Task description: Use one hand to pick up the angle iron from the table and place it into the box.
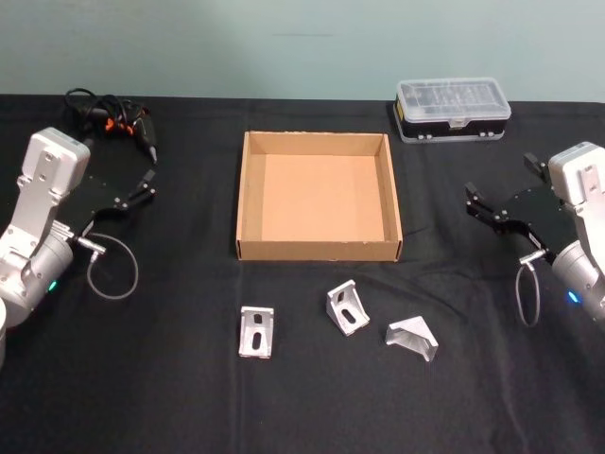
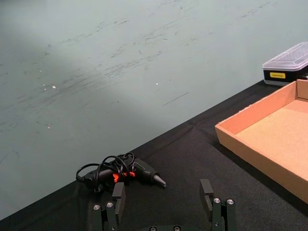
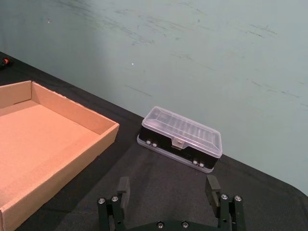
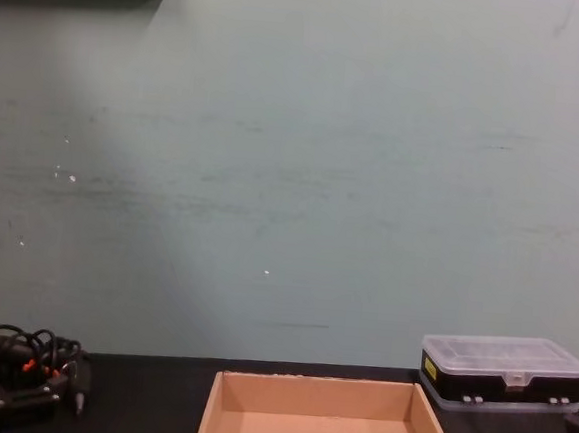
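Metal, stiff and slippery I judged: three angle irons [image 1: 348, 306] lay on the table [image 1: 142, 397] before the box [image 1: 319, 251]; I would pinch one flange; the left gripper [image 1: 146, 186] and the right gripper [image 1: 474, 203] had jaws apart

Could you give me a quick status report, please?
Both open: left gripper left of box, right gripper right of it. On table, untouched: left angle iron, middle angle iron, right angle iron. Nothing in the way.

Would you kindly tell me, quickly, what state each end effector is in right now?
Left end effector: open, holding nothing.
Right end effector: open, holding nothing.
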